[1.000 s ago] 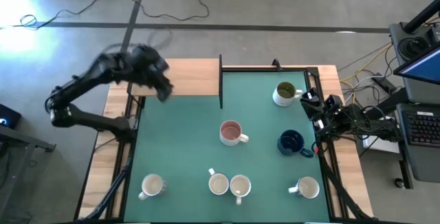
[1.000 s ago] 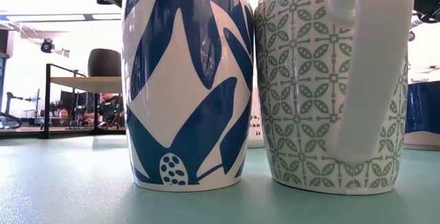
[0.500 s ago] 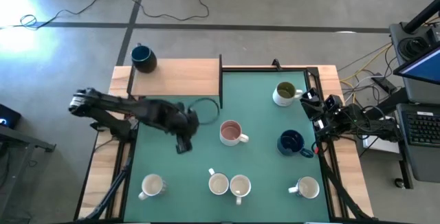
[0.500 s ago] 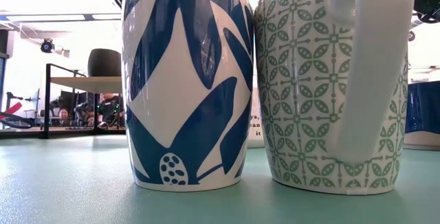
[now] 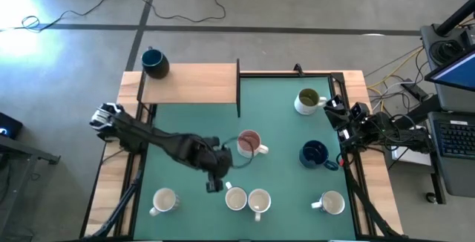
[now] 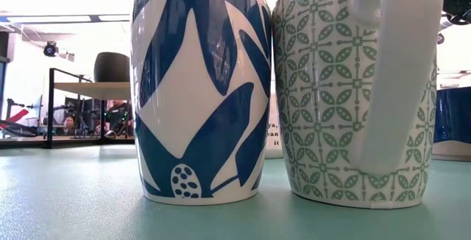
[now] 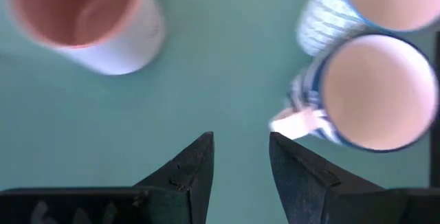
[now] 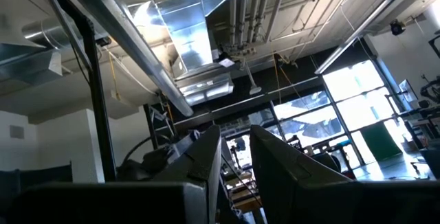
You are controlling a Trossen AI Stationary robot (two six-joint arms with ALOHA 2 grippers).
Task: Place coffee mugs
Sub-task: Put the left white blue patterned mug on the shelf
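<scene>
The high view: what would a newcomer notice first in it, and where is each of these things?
The left arm stretches across the green mat, its open left gripper just beside the blue-patterned mug, which touches the green-patterned mug at the near edge. One dark blue mug stands alone on the wooden shelf at the far left. The right gripper waits at the table's right edge.

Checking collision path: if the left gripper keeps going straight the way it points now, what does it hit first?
Probably the handle of the blue-patterned mug. The left gripper, open and empty, points at bare green mat between that mug and the pink-inside mug; the handle sits just off its line. Depth is unclear.
</scene>
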